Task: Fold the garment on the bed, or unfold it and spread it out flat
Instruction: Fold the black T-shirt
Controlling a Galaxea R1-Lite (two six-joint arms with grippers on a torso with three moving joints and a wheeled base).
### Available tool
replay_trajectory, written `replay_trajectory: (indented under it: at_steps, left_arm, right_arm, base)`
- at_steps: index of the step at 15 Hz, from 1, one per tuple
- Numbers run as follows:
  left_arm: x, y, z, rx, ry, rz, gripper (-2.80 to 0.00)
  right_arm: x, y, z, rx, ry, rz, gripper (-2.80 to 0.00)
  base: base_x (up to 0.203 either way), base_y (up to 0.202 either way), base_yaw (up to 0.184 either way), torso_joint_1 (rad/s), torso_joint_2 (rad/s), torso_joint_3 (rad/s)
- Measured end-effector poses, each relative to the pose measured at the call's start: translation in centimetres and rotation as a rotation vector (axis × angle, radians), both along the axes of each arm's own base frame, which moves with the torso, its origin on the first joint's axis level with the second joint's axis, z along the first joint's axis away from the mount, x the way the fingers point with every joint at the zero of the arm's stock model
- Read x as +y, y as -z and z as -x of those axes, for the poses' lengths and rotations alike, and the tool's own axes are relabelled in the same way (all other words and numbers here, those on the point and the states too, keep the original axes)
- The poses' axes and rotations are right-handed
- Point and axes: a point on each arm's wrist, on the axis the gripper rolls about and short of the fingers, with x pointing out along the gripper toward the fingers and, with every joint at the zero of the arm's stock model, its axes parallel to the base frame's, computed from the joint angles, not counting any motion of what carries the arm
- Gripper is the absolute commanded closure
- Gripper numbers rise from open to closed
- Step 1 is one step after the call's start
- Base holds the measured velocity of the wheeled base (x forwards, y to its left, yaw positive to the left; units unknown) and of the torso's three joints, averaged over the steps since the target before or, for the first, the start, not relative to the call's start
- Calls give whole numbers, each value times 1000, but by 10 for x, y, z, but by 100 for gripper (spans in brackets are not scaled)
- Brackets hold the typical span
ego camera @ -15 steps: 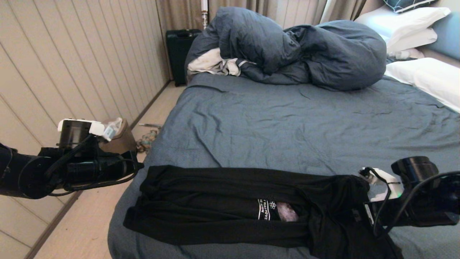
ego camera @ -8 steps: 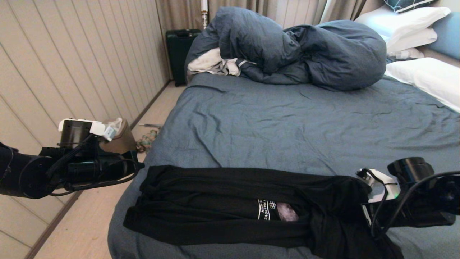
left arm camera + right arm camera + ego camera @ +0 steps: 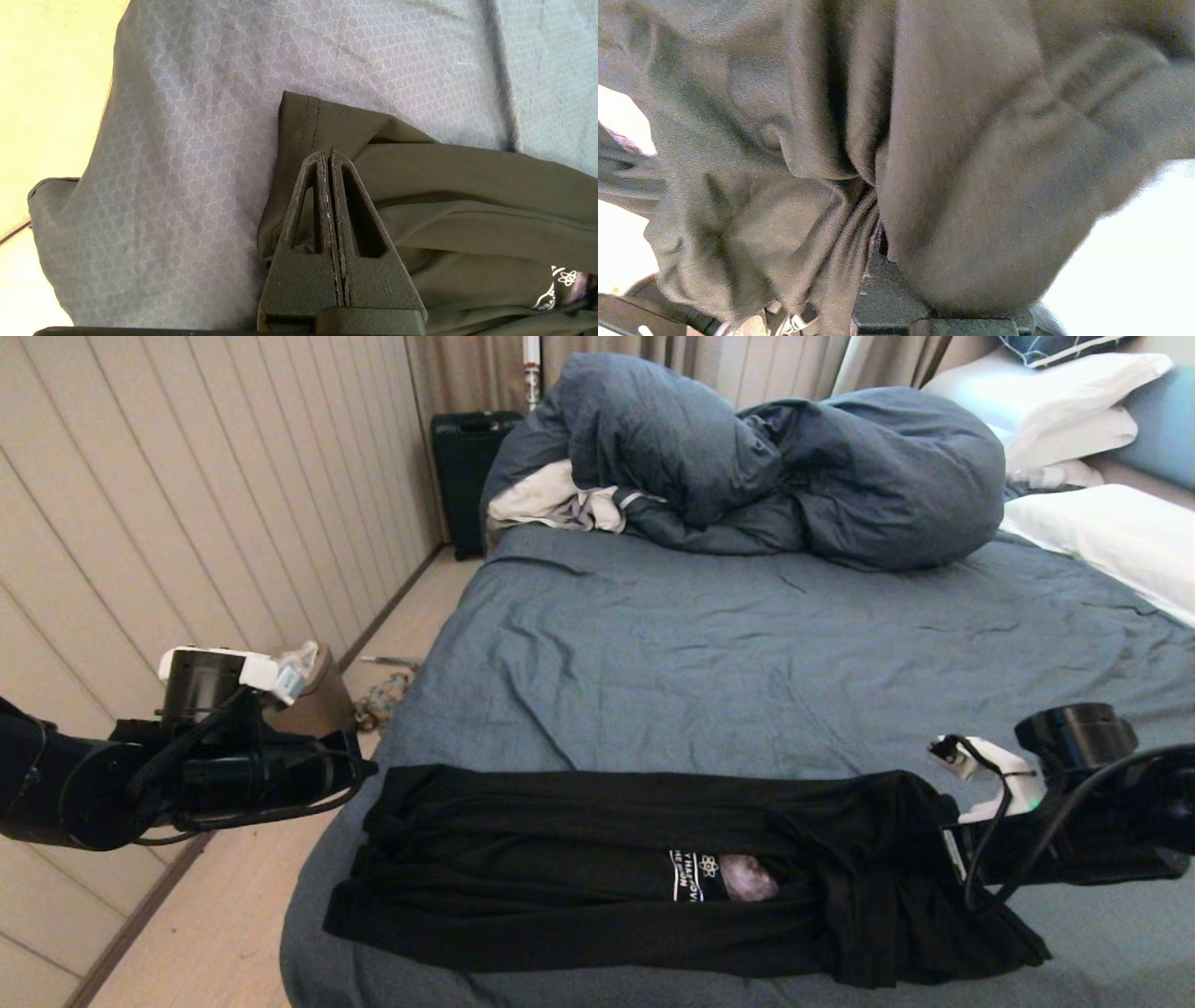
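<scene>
1. The garment (image 3: 597,873), a black T-shirt, lies folded into a long band across the near edge of the bed (image 3: 747,653), at about six o'clock in the head view; a strip of moon print and white lettering shows in a gap between its folds.
2. The right pincer (image 3: 878,242) is at the band's four o'clock end, its fingers closed on bunched black fabric that drapes over them.
3. The left pincer (image 3: 331,158) is at the band's nine o'clock end, fingers pressed together, above the hemmed corner; no cloth shows between them.
4. A slate-blue duvet (image 3: 747,467) is heaped at twelve o'clock, white pillows (image 3: 1074,457) at two o'clock.
</scene>
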Motion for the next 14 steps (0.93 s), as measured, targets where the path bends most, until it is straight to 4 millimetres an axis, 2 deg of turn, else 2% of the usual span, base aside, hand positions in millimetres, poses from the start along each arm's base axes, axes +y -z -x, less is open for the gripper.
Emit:
replay_trajectory:
  at_steps: [3,7,10,14]
  left_arm:
    - [0,1,-1,1,-2,-1,0]
    - [0,1,-1,1,-1,-1,0]
    - [0,2,-2,5,-2,-1,0]
    - [0,2,-3,5,-2,-2,0]
  right_arm:
    - [-25,-18,6,-1,69,20,0]
    - [-71,-37,21,-5,179,74,0]
    - [-107,-42,31,-13,285,101,0]
    - [-170,-43,49,-15,459,135,0]
  base:
    - [0,0,0,0,0,0]
    - [0,0,0,0,0,0]
    - [0,0,0,0,0,0]
    - [0,0,0,0,0,0]
